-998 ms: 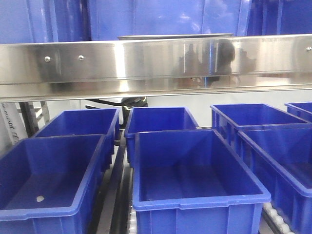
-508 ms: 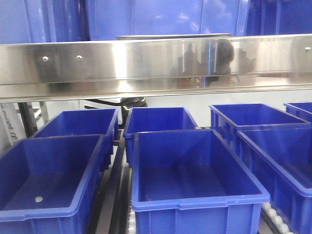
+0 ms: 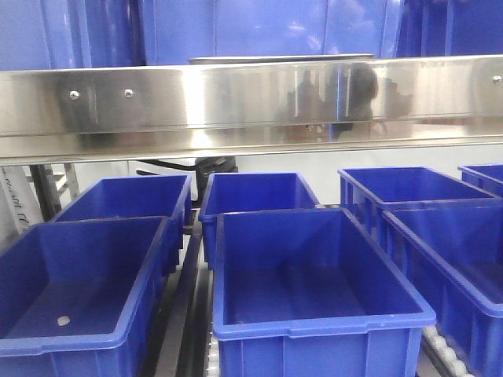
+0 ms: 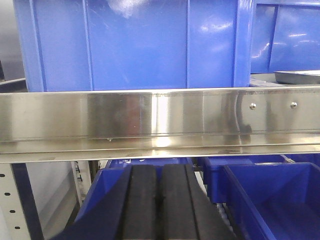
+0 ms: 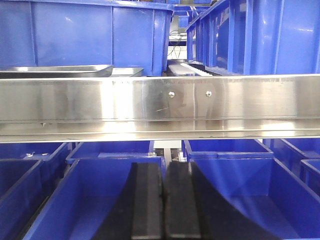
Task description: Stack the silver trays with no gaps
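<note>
Stainless silver trays (image 5: pixel 70 71) are lying edge-on behind the steel rail (image 5: pixel 160 102), at ten o'clock. Left gripper (image 4: pixel 161 200) and right gripper (image 5: pixel 163 200) are hovering below, jaws together, over blue bins (image 3: pixel 314 283).

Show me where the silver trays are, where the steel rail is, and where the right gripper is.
silver trays (image 5: pixel 60 71): right wrist view, on the front side wall above the rail.
steel rail (image 3: pixel 236 98): front view, on its mirrored front face.
right gripper (image 5: pixel 163 210): right wrist view, on the seam between its black fingers.
</note>
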Motion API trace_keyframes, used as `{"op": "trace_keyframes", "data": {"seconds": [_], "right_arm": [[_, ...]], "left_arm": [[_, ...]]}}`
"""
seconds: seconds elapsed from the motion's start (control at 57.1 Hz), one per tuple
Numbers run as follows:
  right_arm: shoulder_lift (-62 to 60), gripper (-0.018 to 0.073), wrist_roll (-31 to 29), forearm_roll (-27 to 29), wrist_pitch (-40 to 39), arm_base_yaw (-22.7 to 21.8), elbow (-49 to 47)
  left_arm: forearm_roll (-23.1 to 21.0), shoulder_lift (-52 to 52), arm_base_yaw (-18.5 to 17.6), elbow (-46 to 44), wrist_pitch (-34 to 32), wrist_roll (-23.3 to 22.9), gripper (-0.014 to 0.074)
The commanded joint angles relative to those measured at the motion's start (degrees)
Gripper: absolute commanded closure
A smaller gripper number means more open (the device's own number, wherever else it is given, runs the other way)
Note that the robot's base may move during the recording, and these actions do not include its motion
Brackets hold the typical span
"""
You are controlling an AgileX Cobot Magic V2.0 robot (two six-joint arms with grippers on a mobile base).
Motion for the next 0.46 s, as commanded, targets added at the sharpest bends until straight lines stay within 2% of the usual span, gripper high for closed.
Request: {"op": "trace_keyframes", "data": {"seconds": [0.0, 0.438], "right_arm": [[-0.22, 0.0640, -0.46, 0.22, -1.32, 0.17, -0.03], [-0.22, 0.0640, -0.46, 0.22, -1.32, 0.17, -0.03]], "left_arm": [[-0.31, -0.32, 0.20, -0.06, -1.18, 0.03, 0.0615], [-0.31, -0.32, 0.20, -0.06, -1.18, 0.03, 0.0615]]}}
